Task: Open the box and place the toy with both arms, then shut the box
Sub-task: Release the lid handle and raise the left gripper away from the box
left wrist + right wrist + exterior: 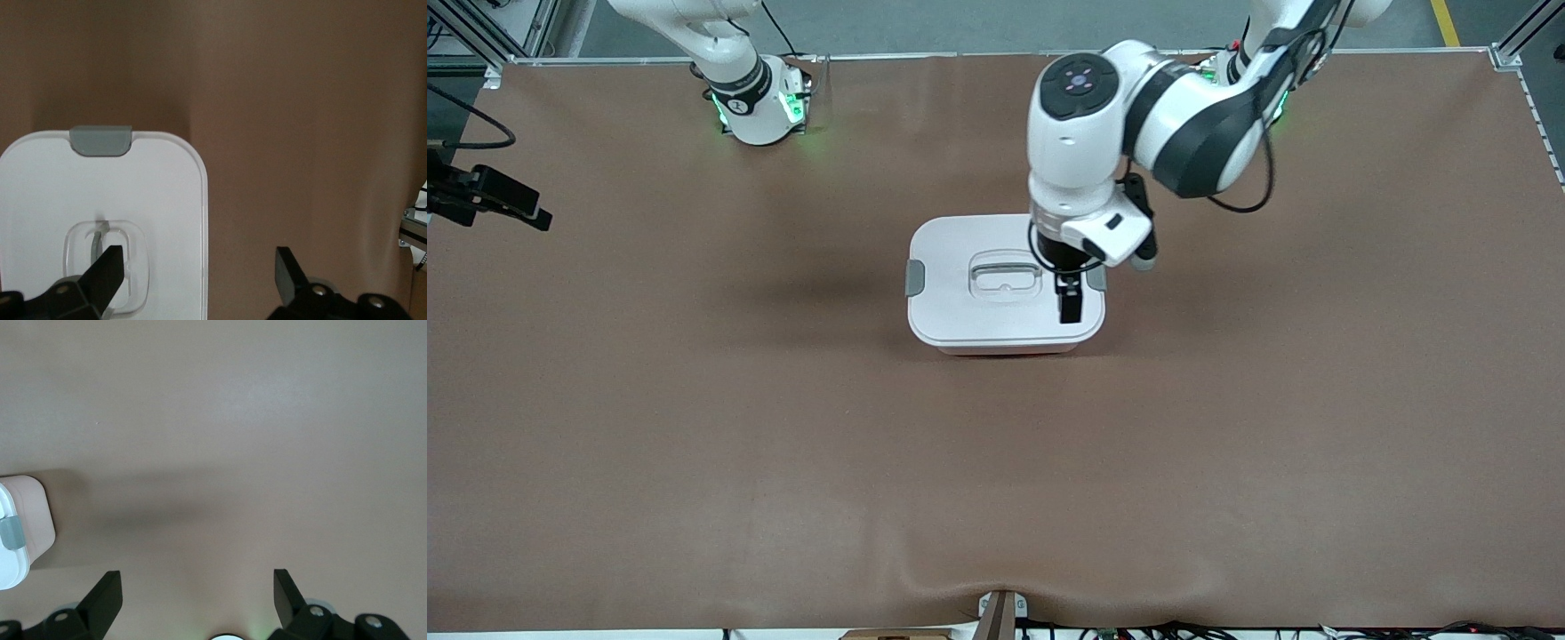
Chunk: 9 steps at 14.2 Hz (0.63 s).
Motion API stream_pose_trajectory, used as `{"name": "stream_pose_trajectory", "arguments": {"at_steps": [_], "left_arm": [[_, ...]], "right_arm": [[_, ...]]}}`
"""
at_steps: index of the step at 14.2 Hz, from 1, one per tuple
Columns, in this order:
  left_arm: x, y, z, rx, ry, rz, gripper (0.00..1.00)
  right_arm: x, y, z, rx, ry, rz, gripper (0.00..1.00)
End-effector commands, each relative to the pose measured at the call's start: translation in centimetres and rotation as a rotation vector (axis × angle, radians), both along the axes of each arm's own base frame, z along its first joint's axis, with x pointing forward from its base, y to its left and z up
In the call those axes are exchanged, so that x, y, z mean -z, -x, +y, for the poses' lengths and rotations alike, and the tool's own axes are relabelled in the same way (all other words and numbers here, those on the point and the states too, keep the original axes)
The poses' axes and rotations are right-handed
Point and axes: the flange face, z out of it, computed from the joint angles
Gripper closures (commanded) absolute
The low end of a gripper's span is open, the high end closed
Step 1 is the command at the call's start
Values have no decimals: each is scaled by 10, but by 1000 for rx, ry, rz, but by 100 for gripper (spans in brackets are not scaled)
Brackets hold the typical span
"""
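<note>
Box [996, 307] lidded; contents hidden.

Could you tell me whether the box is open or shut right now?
Shut: the white lid sits flat on the box, grey clip at its end. The open left gripper hangs over it.

We see two glossy white arms with rounded casings and black joint bands. The left arm [1138, 116] carries a dark round cap with a small purple light, a white angular wrist block, and a thin black cable looping at its three o'clock. The right arm [738, 80] shows green lights at its base. Both grippers have matte black wedge-shaped fingers [107, 270] with silver screws.
</note>
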Motion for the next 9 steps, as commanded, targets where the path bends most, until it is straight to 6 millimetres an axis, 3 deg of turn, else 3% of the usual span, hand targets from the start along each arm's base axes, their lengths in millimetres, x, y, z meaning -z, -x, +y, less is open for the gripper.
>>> {"name": "stream_pose_trajectory", "arguments": {"at_steps": [1,6,9], "left_arm": [[-39,-9,48,85,12,26,0],[-78,-33,119,261,-10,2,0],[-85,-41,149,459,-53,16,0]], "right_arm": [[-6,1,0,-5,7,-3,0],[-3,-1,10,-24,14,5,0],[-2,-2,11,-26,14,5,0]]}}
